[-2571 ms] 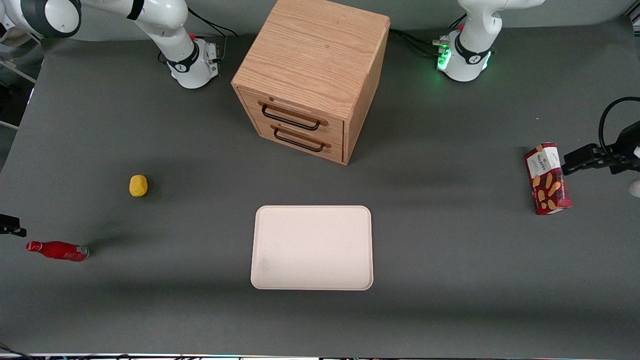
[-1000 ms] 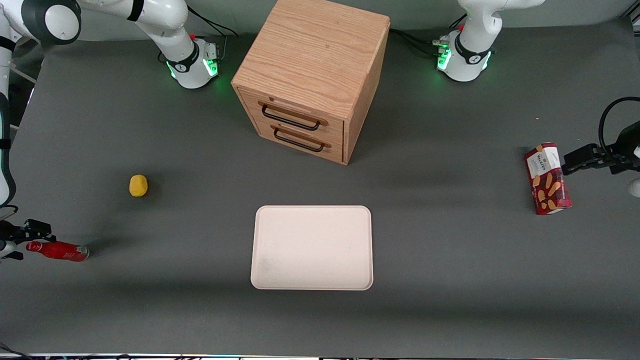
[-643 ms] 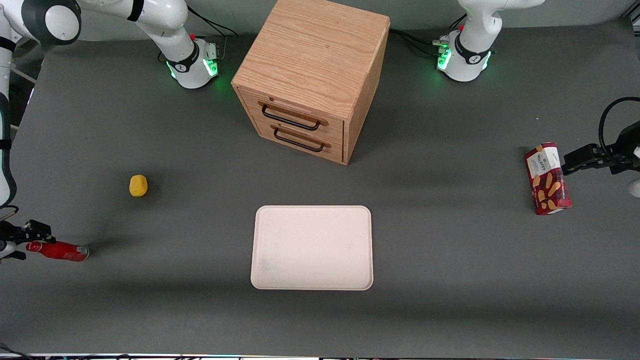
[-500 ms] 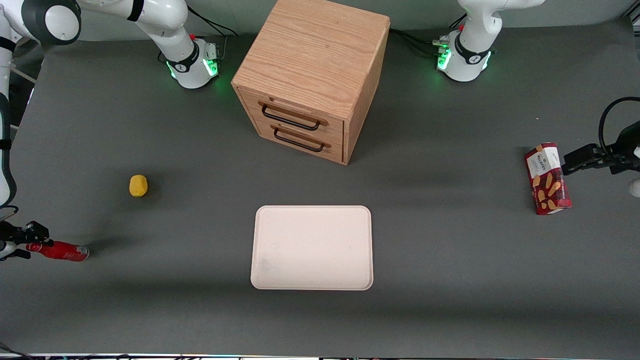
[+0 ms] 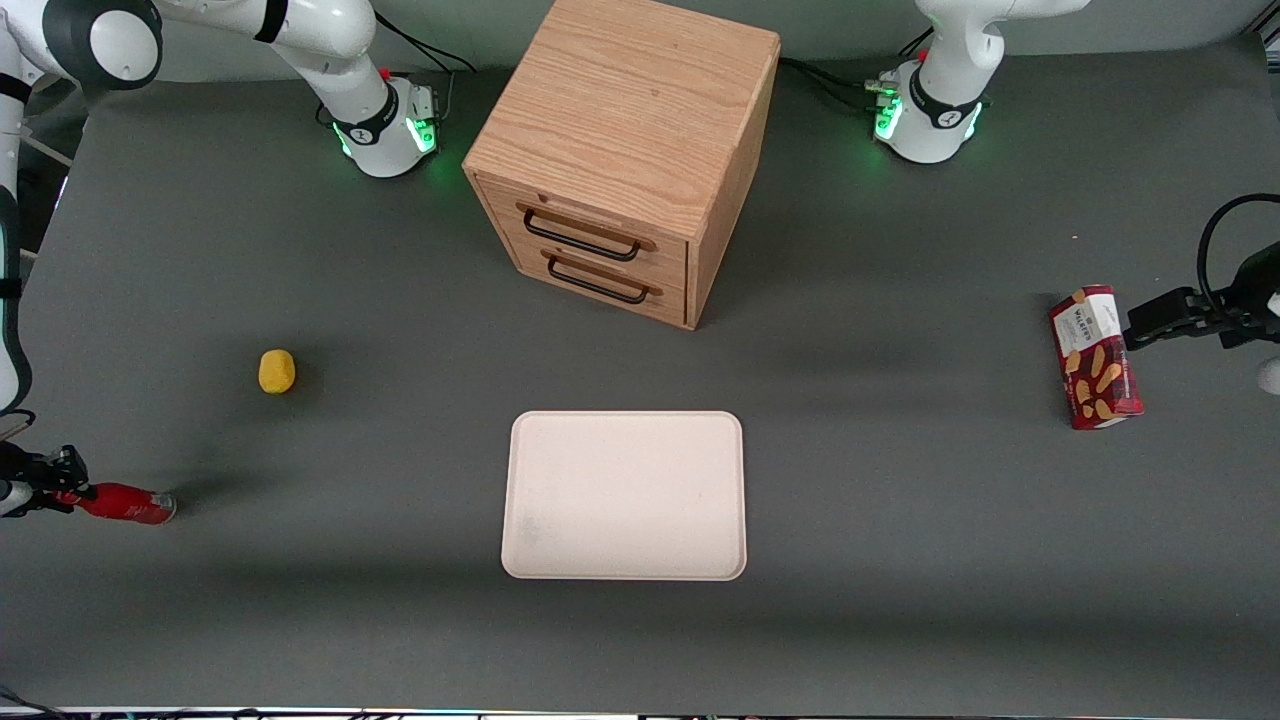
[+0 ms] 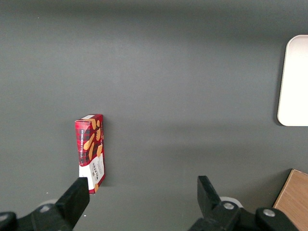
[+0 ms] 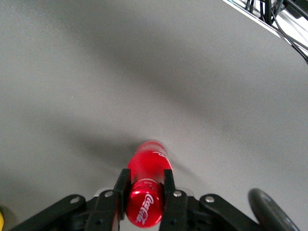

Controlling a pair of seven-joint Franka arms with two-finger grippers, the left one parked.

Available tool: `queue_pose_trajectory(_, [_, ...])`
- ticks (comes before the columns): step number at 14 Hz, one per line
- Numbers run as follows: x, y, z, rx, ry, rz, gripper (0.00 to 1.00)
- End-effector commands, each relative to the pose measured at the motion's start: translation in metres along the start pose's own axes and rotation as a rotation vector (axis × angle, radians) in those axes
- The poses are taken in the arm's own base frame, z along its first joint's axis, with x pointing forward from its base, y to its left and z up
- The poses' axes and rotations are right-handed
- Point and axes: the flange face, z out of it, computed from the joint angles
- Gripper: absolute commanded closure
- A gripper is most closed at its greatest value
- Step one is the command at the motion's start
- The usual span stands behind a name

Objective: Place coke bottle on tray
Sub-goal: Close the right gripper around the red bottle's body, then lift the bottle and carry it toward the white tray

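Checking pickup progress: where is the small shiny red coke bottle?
The coke bottle stands at the working arm's end of the table, its neck between the gripper fingers, near the yellow ball.

High front overview, two close wrist views

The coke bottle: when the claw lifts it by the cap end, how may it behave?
The coke bottle looks round and glossy, so it may slip or twist between the fingers of the claw. Held only near its cap, the body could droop. Set down lying on the tray, it would probably roll.
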Motion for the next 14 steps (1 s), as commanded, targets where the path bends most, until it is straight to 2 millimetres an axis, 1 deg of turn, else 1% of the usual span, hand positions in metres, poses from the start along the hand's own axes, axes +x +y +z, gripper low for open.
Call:
queue_pose_trajectory(1, [0.0,0.001,-0.009,-0.009,0.008,-0.021,1.0])
queue_pose_trajectory(2, [0.001,0.002,-0.016,-0.012,0.01,-0.022,1.0])
queue_pose_trajectory(4, [0.003,0.001,-0.037,-0.014,-0.003,-0.033,1.0])
queue_pose_trajectory(6, [0.007,-0.002,-0.067,-0.002,-0.009,-0.036,1.0])
queue_pose_trajectory(8, [0.007,-0.007,-0.101,0.007,-0.016,-0.039,1.0])
queue_pose_trajectory(10, [0.008,-0.014,-0.139,0.026,-0.027,-0.045,1.0])
queue_pose_trajectory(11, [0.007,-0.017,-0.162,0.024,-0.03,-0.047,1.0])
queue_pose_trajectory(12, [0.001,-0.018,-0.184,0.019,-0.042,-0.044,1.0])
queue_pose_trajectory(14, [-0.005,-0.027,-0.228,0.014,-0.051,-0.044,1.0])
